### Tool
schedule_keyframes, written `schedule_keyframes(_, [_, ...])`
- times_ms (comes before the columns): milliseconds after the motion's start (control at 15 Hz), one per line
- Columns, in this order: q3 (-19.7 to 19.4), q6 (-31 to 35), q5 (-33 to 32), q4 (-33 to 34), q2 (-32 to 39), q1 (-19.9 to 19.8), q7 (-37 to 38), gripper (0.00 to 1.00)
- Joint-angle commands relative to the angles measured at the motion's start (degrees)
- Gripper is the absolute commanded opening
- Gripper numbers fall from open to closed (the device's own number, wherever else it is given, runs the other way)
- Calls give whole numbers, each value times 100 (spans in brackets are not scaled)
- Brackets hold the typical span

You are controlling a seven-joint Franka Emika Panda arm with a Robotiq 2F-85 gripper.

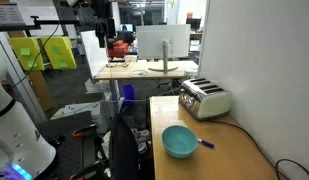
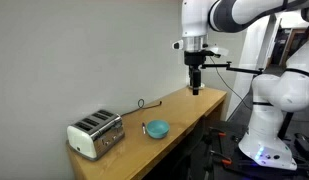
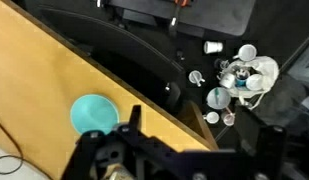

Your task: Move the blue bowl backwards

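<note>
The blue bowl [image 1: 178,141] is a round, shallow teal bowl on the wooden table [image 1: 229,155], in front of the silver toaster. It also shows in an exterior view [image 2: 157,129] and at the left of the wrist view [image 3: 94,114]. My gripper [image 2: 195,82] hangs high above the floor beside the table's long edge, well away from the bowl and not touching anything. In the wrist view my gripper [image 3: 194,130] has its fingers spread with nothing between them. In an exterior view it is a dark shape near the top [image 1: 104,33].
A silver toaster [image 1: 206,98] [image 2: 96,135] stands by the wall with a black cable [image 2: 144,102] behind it. A small blue-purple pen [image 1: 204,143] lies beside the bowl. White cups and clutter [image 3: 239,75] sit on the floor past the table edge.
</note>
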Motion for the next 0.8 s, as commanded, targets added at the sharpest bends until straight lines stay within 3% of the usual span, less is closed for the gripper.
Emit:
schedule_keyframes(0, [-49,-11,-25,12,10,59,25,100])
schedule_keyframes(533, [-49,-10,-25,12,10,59,25,100])
schedule_keyframes(733, [-327,279,95,-1,132,-140,56,100])
